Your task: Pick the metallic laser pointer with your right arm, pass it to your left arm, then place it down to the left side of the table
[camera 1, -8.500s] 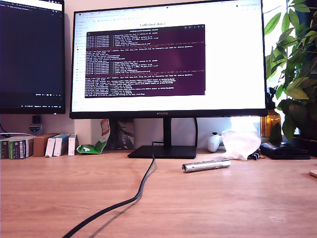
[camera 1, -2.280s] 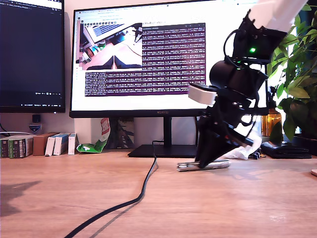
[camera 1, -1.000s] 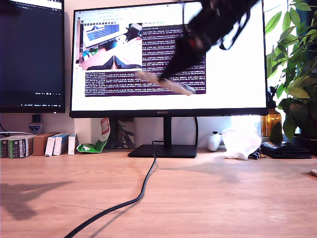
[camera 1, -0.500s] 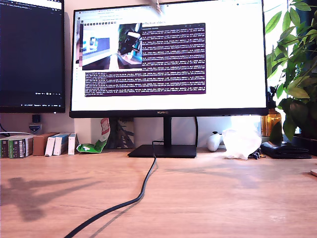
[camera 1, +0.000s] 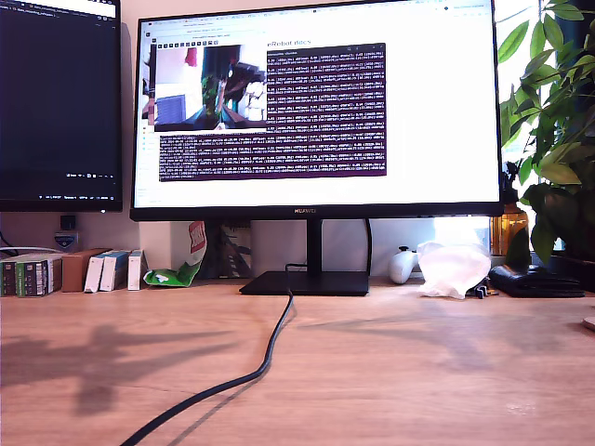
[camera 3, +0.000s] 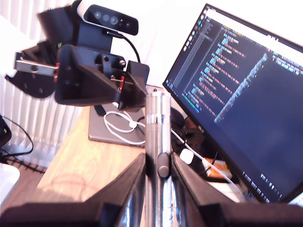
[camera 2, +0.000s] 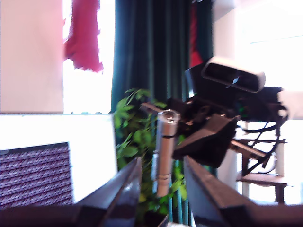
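Slim silver metal laser pointer (camera 3: 157, 118) | lifted off light-brown wooden table (camera 1: 418, 372), now aloft | clamped upright in my second gripper (camera 3: 158, 158) | my first gripper (camera 2: 161, 161) jaws apart around it | handover pending

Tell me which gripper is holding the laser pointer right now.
My second gripper: the metallic laser pointer stands clamped between its fingers. My first gripper only faces the pointer, jaws open, gripping nothing.

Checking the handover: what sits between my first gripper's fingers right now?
The laser pointer stands upright between my first gripper's fingers, its upper part held by my second gripper. The first wrist view shows it.
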`<action>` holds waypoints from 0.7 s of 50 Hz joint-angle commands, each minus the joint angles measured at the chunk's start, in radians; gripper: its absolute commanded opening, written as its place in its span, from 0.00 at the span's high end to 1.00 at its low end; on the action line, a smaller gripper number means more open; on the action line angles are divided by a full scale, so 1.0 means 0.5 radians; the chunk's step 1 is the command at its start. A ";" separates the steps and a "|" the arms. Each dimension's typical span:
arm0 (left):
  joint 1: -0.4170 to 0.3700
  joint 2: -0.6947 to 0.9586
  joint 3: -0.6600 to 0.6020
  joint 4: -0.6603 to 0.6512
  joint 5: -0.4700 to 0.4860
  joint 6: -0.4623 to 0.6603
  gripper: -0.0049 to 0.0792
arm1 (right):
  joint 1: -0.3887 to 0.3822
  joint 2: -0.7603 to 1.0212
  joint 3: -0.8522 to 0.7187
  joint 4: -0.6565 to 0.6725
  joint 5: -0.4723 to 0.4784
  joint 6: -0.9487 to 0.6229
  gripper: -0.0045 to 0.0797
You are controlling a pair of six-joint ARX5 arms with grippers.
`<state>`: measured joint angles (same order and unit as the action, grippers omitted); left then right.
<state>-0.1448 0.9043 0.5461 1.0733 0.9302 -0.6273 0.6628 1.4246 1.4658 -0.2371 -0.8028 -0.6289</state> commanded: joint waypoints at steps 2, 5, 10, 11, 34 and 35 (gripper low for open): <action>-0.037 0.054 0.024 0.068 -0.013 -0.049 0.59 | 0.040 0.017 -0.018 0.021 -0.007 0.011 0.96; -0.060 0.082 0.030 0.109 -0.031 -0.056 0.59 | 0.052 0.017 -0.017 0.021 -0.007 0.011 0.96; -0.092 0.120 0.051 0.148 -0.044 -0.056 0.59 | 0.087 0.017 -0.017 0.022 -0.007 0.011 0.96; -0.098 0.126 0.057 0.150 -0.043 -0.056 0.59 | 0.092 0.017 -0.018 0.023 -0.007 0.011 0.96; -0.274 0.156 0.180 0.149 -0.021 -0.056 0.59 | 0.128 0.017 -0.018 0.054 -0.005 0.010 0.96; -0.283 0.157 0.181 0.145 -0.022 -0.056 0.59 | 0.129 0.017 -0.017 0.058 -0.005 0.011 0.96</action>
<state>-0.2745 0.9787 0.6285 1.1404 0.9157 -0.6498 0.7216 1.4246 1.4658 -0.2226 -0.8024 -0.6289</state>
